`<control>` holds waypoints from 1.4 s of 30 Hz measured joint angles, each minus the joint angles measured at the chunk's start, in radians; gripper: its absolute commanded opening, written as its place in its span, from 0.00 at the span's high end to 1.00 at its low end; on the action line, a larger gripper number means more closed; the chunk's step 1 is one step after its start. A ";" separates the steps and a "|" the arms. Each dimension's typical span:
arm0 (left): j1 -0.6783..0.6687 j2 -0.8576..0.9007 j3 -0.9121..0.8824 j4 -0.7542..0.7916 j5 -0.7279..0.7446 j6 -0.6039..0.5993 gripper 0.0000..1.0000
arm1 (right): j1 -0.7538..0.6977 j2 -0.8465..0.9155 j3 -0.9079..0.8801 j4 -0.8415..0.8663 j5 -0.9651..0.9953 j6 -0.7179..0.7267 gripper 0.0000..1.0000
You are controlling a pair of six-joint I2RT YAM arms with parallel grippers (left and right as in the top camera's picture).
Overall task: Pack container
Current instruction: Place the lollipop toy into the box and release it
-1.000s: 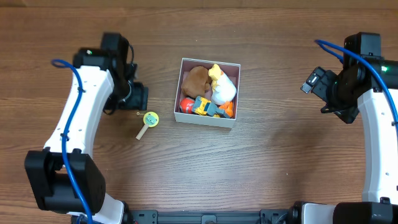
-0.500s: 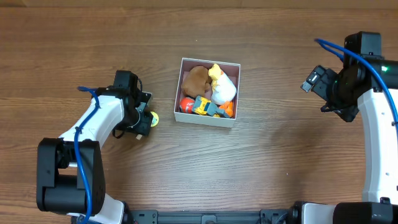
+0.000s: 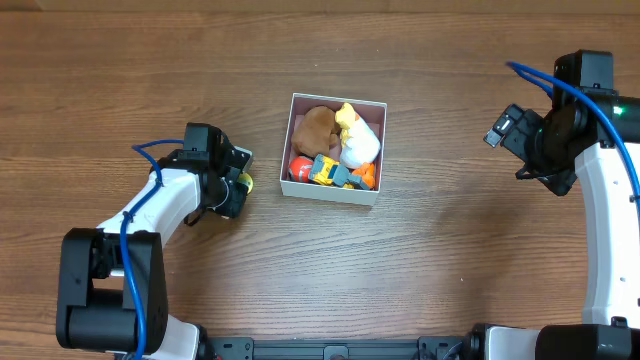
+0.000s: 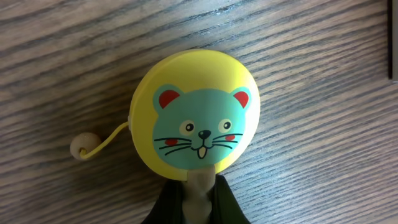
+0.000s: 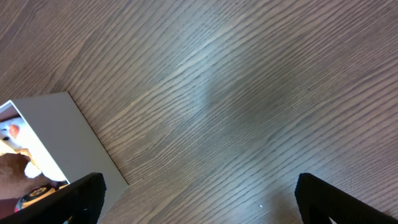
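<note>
Near the middle of the wooden bench (image 3: pixel 450 260) sits the container (image 3: pixel 329 191), a square shallow box with white walls and no lid. Inside it lie a brown plush toy (image 3: pixel 317 127), a yellow-and-white plush toy (image 3: pixel 358 138), a red toy (image 3: pixel 299 167), a yellow and blue toy car (image 3: pixel 326 171) and an orange piece (image 3: pixel 366 176), all crowded together and touching.

To the left of the container, close to it but apart from its wall, the left claw (image 3: pixel 232 190) is low over a small rattle (image 4: pixel 198 123). The rattle is a round yellow disc with a teal animal face that has red ears, whiskers and two teeth. Its pale handle (image 4: pixel 199 190) runs down from the disc and is pinched between the two dark fingers (image 4: pixel 163 208), which are closed tight against it on both sides. A small bead (image 4: pixel 79 148) hangs off the disc's left side on a yellow string. Whether the rattle rests on the bench or is lifted off it cannot be told.

Far to the right, well apart from the container, the right claw (image 5: pixel 200 194) is spread wide, its fingers (image 5: pixel 81 194) at the two lower corners of the wrist view with only bare wood between them. A white corner of the container shows at the left edge of that view.
</note>
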 measured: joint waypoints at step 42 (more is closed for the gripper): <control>-0.372 0.230 0.718 -0.540 -0.011 -0.296 0.53 | 0.000 0.000 -0.002 -0.024 0.000 0.000 0.00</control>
